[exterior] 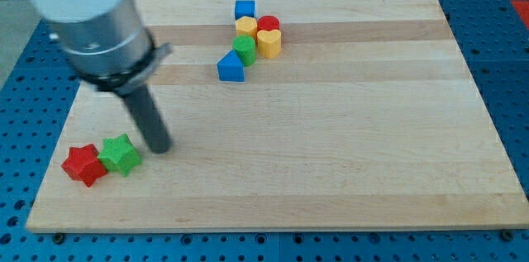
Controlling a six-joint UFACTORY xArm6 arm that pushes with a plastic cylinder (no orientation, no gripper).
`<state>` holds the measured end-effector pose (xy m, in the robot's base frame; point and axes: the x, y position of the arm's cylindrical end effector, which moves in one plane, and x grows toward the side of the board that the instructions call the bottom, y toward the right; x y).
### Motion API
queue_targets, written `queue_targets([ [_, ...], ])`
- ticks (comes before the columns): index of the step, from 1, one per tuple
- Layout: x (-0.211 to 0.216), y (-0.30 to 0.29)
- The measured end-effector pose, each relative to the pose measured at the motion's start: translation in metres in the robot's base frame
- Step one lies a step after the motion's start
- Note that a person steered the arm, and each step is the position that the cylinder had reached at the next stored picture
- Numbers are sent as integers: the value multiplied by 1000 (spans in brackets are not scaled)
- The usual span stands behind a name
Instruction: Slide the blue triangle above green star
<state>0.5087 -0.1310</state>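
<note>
The arm has no hand to open or close, only a dark rod, and my tip (pixel 161 148) rests on the wooden board (pixel 347 154) at the view's lower left, just to the right of the green star (pixel 121 154) without clearly touching it. The red star (pixel 83 164) sits against the green one on its left side, so the pair forms a small group near the board's bottom left corner. The blue triangle (pixel 231 67) lies well apart from the tip, up near the view's top centre, at the lower left edge of a tight cluster: the green block (pixel 245 49) (its shape is hard to make out) touches it at its upper right, with the yellow heart (pixel 269 42), the red round block (pixel 269 24), another yellow block (pixel 246 25) and the blue square block (pixel 245 8) packed beyond. Because the triangle sits on the outer side of that cluster, facing the stars, it looks free to be pushed down and left without dragging its neighbours along. The task seems barely begun, since the space above the green star holds nothing yet; the tip would probably need to travel round to the triangle's upper right side first, and the crowding there could make a clean contact awkward
</note>
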Motion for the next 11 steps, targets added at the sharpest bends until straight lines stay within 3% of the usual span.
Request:
queue_targets([
  [1, -57, 91],
  [2, -112, 137],
  [4, -116, 45],
  [5, -131, 53],
  [6, -148, 19],
  [7, -85, -53],
  [8, -86, -50],
  [9, -71, 11],
  [10, -108, 49],
  [11, -172, 30],
])
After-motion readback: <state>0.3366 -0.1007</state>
